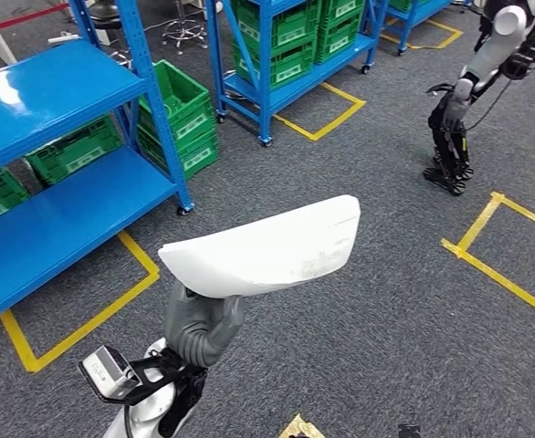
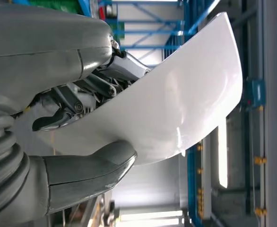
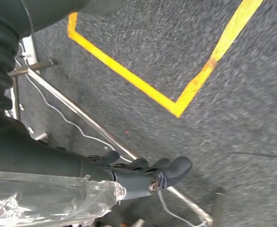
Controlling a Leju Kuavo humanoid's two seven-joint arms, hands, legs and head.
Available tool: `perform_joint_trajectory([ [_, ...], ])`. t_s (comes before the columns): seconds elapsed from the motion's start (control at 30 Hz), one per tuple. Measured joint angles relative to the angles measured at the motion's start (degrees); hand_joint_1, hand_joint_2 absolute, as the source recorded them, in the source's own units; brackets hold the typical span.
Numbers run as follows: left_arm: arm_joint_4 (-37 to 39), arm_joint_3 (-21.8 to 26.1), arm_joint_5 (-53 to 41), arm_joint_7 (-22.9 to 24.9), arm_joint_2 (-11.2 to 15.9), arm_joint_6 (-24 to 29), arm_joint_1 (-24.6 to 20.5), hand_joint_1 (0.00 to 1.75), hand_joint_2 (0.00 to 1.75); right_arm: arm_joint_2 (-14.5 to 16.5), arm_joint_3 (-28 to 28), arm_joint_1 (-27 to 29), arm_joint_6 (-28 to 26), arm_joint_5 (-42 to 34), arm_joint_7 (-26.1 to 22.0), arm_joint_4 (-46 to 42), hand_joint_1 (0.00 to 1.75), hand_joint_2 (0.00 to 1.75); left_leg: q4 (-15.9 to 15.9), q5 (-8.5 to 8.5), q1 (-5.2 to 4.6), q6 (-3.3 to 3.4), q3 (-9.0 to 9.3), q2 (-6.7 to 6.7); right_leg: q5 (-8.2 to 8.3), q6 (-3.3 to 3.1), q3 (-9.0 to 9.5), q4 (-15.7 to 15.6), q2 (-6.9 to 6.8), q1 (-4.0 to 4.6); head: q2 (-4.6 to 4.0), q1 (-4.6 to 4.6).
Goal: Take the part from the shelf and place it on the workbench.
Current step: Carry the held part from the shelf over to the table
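The left hand (image 1: 203, 327) is raised over the grey floor (image 1: 389, 347), fingers closed on the white part (image 1: 268, 246), which is held roughly level. The thumb (image 2: 94, 172) is pressed on one face, the darker fingers (image 2: 94, 87) on the other. The right hand (image 3: 144, 172) is seen hanging, fingers loosely extended and holding nothing

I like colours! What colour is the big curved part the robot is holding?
White. The curved part in the left robot hand shows best in the head view.

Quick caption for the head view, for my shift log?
Left hand holds the white curved part above grey floor, blue shelf alongside.
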Motion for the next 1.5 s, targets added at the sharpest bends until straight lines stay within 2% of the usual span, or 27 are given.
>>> perform_joint_trajectory([
  [0.03, 0.1, 0.0, 0.0, 0.0, 0.0, 0.0, 0.0, 1.75, 1.75, 0.0, 0.0, 0.0, 0.0, 0.0, 0.0, 0.0, 0.0, 1.75, 0.0, -0.05, 0.0, -0.06, 0.03, 0.75, 0.6, 0.07, 0.54, -0.5, -0.17, -0.01, 0.0, 0.01],
  [0.1, 0.1, -0.1, 0.0, 0.0, 0.0, 0.0, -0.1, 1.75, 1.75, -0.1, 0.0, 0.1, 0.1, -0.1, 0.2, 0.0, 0.0, 1.75, 0.1, -0.27, -0.06, -0.39, 0.25, 2.14, 3.81, 0.1, 4.82, -7.4, -1.77, 0.02, 0.01, 0.02],
  [0.17, 0.2, -0.1, 0.1, 0.0, 0.0, -0.1, -0.2, 1.75, 1.75, -0.1, 0.0, -0.2, 0.3, 0.0, 0.3, 0.0, 0.0, 1.75, 0.3, -0.64, -0.49, -0.99, 0.52, 3.23, 5.98, -0.45, 8.67, -13.9, -4.27, 0.09, 0.02, -0.06],
  [0.2, 0.2, -0.2, 0.2, 0.0, 0.0, -0.1, -0.2, 1.75, 1.75, -0.1, 0.0, -0.2, 0.4, 0.0, 0.4, 0.0, 0.0, 1.75, 0.3, -0.74, -0.7, -1.31, 0.65, 3.7, 6.22, -0.93, 9.28, -15.1, -4.91, 0.15, 0.02, -0.16],
  [0.27, 0.2, -0.3, 0.3, 0.0, 0.0, -0.1, -0.4, 1.75, 1.75, -0.1, 0.0, -0.2, 0.7, 0.0, 0.5, 0.0, 0.0, 1.75, 0.2, -0.79, -0.78, -1.92, 0.86, 4.75, 6.31, -2.03, 8.91, -15.2, -3.81, 0.27, 0.02, -0.38],
  [0.33, 0.2, -0.4, 0.3, 0.0, 0.0, -0.1, -0.6, 1.75, 1.75, -0.1, -0.1, -0.1, 0.8, -0.1, 0.7, 0.0, 0.0, 1.75, 0.9, -1.68, -0.48, -2.66, 0.71, 3.43, 6.58, -2.79, 8.72, -15.3, -2.4, 0.15, 0.01, -0.47],
  [0.37, 0.3, -0.5, 0.3, 0.0, 0.0, -0.2, -0.7, 1.75, 1.75, -0.1, -0.1, -0.2, 0.9, -0.1, 0.8, 0.0, 0.0, 1.75, 2.8, -3.03, -0.34, -2.97, -0.07, 1.97, 6.76, -3.12, 8.67, -15.4, -1.64, 0.01, 0.01, -0.58],
  [0.43, 0.3, -0.5, 0.3, 0.0, 0.1, -0.2, -0.8, 1.75, 1.75, -0.1, -0.1, -0.3, 0.9, -0.1, 0.8, 0.0, 0.0, 1.75, 9.7, -6.77, -0.18, -3.25, -3.36, -0.76, 6.96, -3.5, 8.5, -15.5, -0.08, -0.12, 0.01, -0.8],
  [0.5, 0.5, -0.5, 0.3, 0.0, 0.2, -0.1, -0.8, 1.75, 1.75, -0.1, -0.2, -0.2, 1.0, -0.1, 0.8, 0.0, 0.0, 1.75, 15.8, -8.56, -0.18, -3.21, -6.63, -1.35, 7.02, -3.62, 8.39, -15.5, 1.67, -0.1, 0.01, -0.88],
  [0.53, 0.6, -0.5, 0.3, 0.0, 0.2, -0.1, -0.7, 1.75, 1.75, -0.1, -0.2, -0.1, 1.0, -0.1, 0.8, 0.0, 0.0, 1.75, 16.2, -7.81, -0.18, -3.08, -7.09, -1.49, 7.05, -3.61, 8.39, -15.5, 2.56, -0.08, 0.01, -0.88],
  [0.57, 0.7, -0.5, 0.3, 0.0, 0.2, -0.1, -0.7, 1.75, 1.75, -0.1, -0.2, -0.1, 1.0, -0.1, 0.9, 0.0, 0.0, 1.75, 14.5, -6.08, -0.18, -2.88, -6.53, -1.74, 7.1, -3.56, 8.41, -15.5, 3.45, -0.09, 0.01, -0.88],
  [0.63, 0.8, -0.5, 0.3, 0.0, 0.2, -0.1, -0.8, 1.75, 1.75, -0.2, -0.2, -0.1, 1.0, -0.1, 1.0, 0.0, 0.0, 1.75, 7.6, -1.87, -0.16, -2.31, -3.55, -3.67, 7.23, -3.29, 8.39, -15.5, 5.14, -0.1, 0.01, -0.88],
  [0.67, 0.8, -0.5, 0.4, 0.0, 0.2, -0.1, -0.8, 1.75, 1.75, -0.2, -0.2, -0.2, 1.1, -0.1, 1.0, 0.0, 0.0, 1.75, 4.3, -0.66, -0.03, -2.1, -2.1, -4.86, 7.29, -3.08, 8.23, -15.3, 5.91, -0.07, 0.0, -0.9],
  [0.73, 0.8, -0.6, 0.4, 0.0, 0.1, -0.1, -0.8, 1.75, 1.75, -0.2, -0.2, -0.1, 1.2, -0.1, 1.0, 0.0, 0.0, 1.75, 1.0, -0.11, 0.03, -1.85, -0.81, -6.38, 7.52, -2.43, 7.73, -15.4, 7.12, -0.14, 0.0, -0.87],
  [0.8, 0.8, -0.6, 0.5, 0.0, 0.0, -0.1, -0.9, 1.75, 1.75, -0.2, -0.2, 0.2, 1.3, -0.1, 1.1, 0.0, 0.0, 1.75, 0.5, 0.02, 0.03, -1.4, -0.68, -5.45, 7.83, -1.66, 7.19, -15.7, 7.78, -0.34, 0.01, -0.85],
  [0.87, 0.9, -0.6, 0.5, 0.0, -0.1, -0.2, -1.0, 1.75, 1.75, -0.4, -0.2, 0.4, 1.4, -0.1, 1.2, 0.0, 0.0, 1.75, 0.0, 0.37, 0.17, -0.73, -0.53, -4.05, 6.78, -1.04, 6.11, -14.2, 5.31, -0.14, 0.01, -0.54],
  [0.93, 1.0, -0.6, 0.6, 0.0, -0.2, -0.2, -1.0, 1.75, 1.75, -0.5, -0.2, 0.1, 1.5, -0.1, 1.4, 0.0, 0.0, 1.75, -0.1, 0.39, 0.17, -0.35, -0.46, -2.46, 3.31, -0.58, 3.22, -8.1, 1.49, 0.09, 0.0, -0.18],
  [1.0, 1.1, -0.6, 0.6, 0.0, -0.1, -0.2, -1.0, 1.75, 1.75, -0.5, -0.2, -0.1, 1.6, -0.1, 1.5, 0.0, 0.0, 1.75, -0.1, 0.28, 0.09, -0.19, -0.45, -0.77, 0.28, -0.22, 0.03, -1.2, 0.1, 0.04, 0.01, -0.1],
  [1.03, 1.2, -0.6, 0.6, 0.0, -0.1, -0.2, -1.0, 1.75, 1.75, -0.5, -0.2, 0.0, 1.7, -0.1, 1.6, 0.0, 0.0, 1.75, -0.1, 0.21, 0.08, -0.21, -0.43, 0.02, 0.21, -0.12, -0.36, -0.1, -0.07, 0.03, 0.01, -0.09],
  [1.07, 1.2, -0.6, 0.6, 0.0, -0.1, -0.2, -1.0, 1.75, 1.75, -0.5, -0.2, 0.0, 1.7, -0.1, 1.7, 0.0, 0.0, 1.75, -0.1, 0.13, 0.08, -0.28, -0.37, 0.76, 1.14, -0.08, 0.4, -1.2, -0.27, 0.02, 0.02, -0.08],
  [1.13, 1.3, -0.6, 0.6, 0.0, -0.1, -0.2, -1.1, 1.75, 1.75, -0.6, -0.2, 0.0, 1.7, -0.1, 1.7, 0.0, 0.0, 1.75, 0.0, -0.18, 0.02, -0.69, -0.06, 2.09, 4.44, -0.12, 4.68, -8.5, -2.02, 0.07, 0.01, -0.07],
  [1.2, 1.3, -0.6, 0.6, 0.0, -0.1, -0.2, -1.1, 1.75, 1.75, -0.7, -0.2, -0.2, 1.7, -0.1, 1.7, 0.0, 0.0, 1.75, 0.2, -0.64, -0.37, -1.3, 0.25, 3.12, 6.33, -0.77, 8.08, -14.3, -4.11, 0.16, 0.02, -0.16],
  [1.23, 1.3, -0.6, 0.6, 0.0, -0.1, -0.2, -1.1, 1.75, 1.75, -0.7, -0.2, -0.3, 1.7, -0.1, 1.7, 0.0, 0.0, 1.75, 0.3, -0.77, -0.58, -1.57, 0.36, 3.59, 6.46, -1.21, 8.54, -15.2, -4.53, 0.25, 0.02, -0.25],
  [1.3, 1.3, -0.6, 0.6, 0.0, -0.1, -0.2, -1.2, 1.75, 1.75, -0.7, -0.2, -0.3, 1.7, -0.1, 1.7, 0.0, 0.0, 1.75, 0.3, -0.9, -0.63, -2.1, 0.56, 4.45, 6.58, -2.13, 8.27, -15.1, -3.23, 0.31, 0.01, -0.39],
  [1.37, 1.3, -0.6, 0.6, 0.0, -0.1, -0.2, -1.3, 1.75, 1.75, -0.7, -0.3, -0.1, 1.7, -0.1, 1.8, 0.0, 0.0, 1.75, 1.1, -1.94, -0.29, -2.75, 0.34, 2.9, 6.79, -2.8, 8.1, -15.3, -1.84, 0.17, 0.01, -0.4],
  [1.43, 1.3, -0.6, 0.6, 0.0, -0.1, -0.3, -1.3, 1.75, 1.75, -0.7, -0.3, -0.2, 1.7, -0.2, 1.8, 0.0, 0.0, 1.75, 6.2, -5.14, 0.0, -3.14, -1.93, -0.05, 7.0, -3.29, 8.02, -15.4, -0.39, 0.01, 0.01, -0.59],
  [1.5, 1.4, -0.6, 0.6, 0.0, 0.0, -0.3, -1.3, 1.75, 1.75, -0.7, -0.3, -0.3, 1.9, -0.2, 1.8, 0.0, 0.0, 1.75, 13.8, -8.44, 0.04, -3.21, -5.82, -1.24, 7.09, -3.51, 7.89, -15.4, 1.15, 0.01, 0.01, -0.76],
])
